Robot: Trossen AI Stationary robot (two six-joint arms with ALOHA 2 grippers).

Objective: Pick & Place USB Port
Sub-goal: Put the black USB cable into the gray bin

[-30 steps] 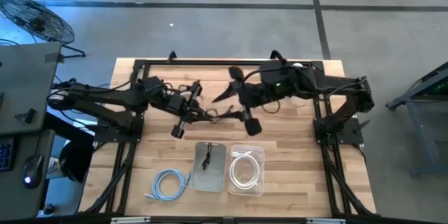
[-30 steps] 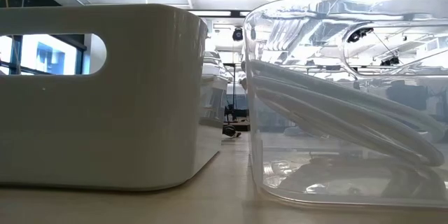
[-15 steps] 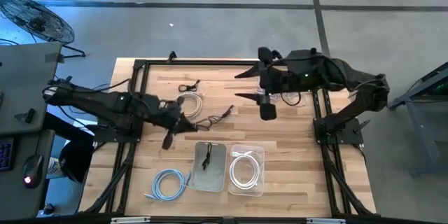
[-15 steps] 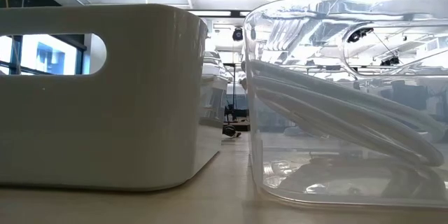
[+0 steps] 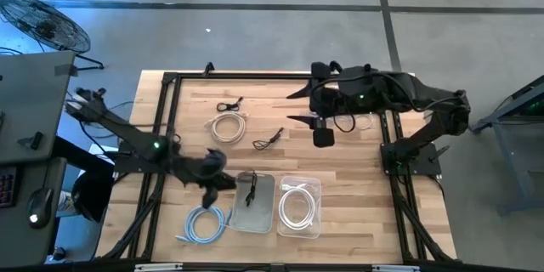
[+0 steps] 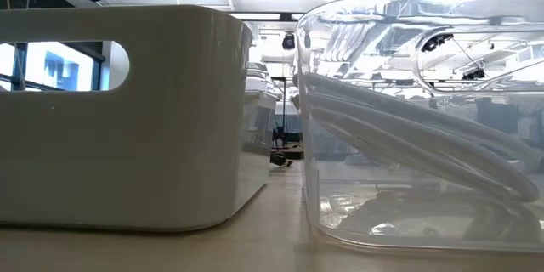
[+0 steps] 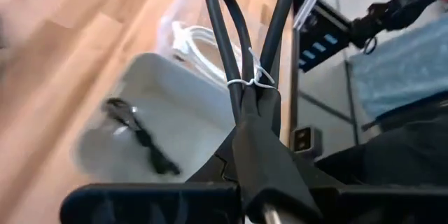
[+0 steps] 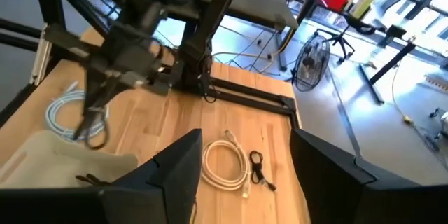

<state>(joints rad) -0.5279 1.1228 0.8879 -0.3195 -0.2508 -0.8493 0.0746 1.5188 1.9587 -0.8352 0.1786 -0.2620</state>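
My left gripper [image 5: 218, 184] is shut on a bundled black USB cable [image 7: 231, 35] and hovers at the left rim of the white bin [image 5: 265, 212]. One black cable [image 7: 136, 134] lies in that bin. The clear bin [image 5: 299, 207] beside it holds a white coil. My right gripper [image 5: 303, 107] stands open and high over the table's far right, with nothing between its fingers. A white coil [image 5: 229, 126], a small black cable [image 5: 228, 104] and another black cable [image 5: 270, 140] lie flat on the table's far half. My left gripper pinches the black cable's bundle just below its white twist tie [image 7: 246, 84] between the two shut fingers. The fingers slant downward toward the white bin. The cable's loop [image 7: 222, 21] sticks out beyond the fingertips, lifted clear of table and bin.
A blue cable coil [image 5: 206, 221] lies near the front edge, left of the white bin. In the low view the white bin [image 6: 127, 110] and the clear bin [image 6: 416, 119] fill the foreground. Black frame rails [image 5: 157, 136] run along both table sides.
My left gripper has swung from the table's middle toward the near edge, sinking and rolling its wrist, and has carried the black cable to the white bin's left rim. My right gripper has drawn back from the middle toward the far right and has stayed open.
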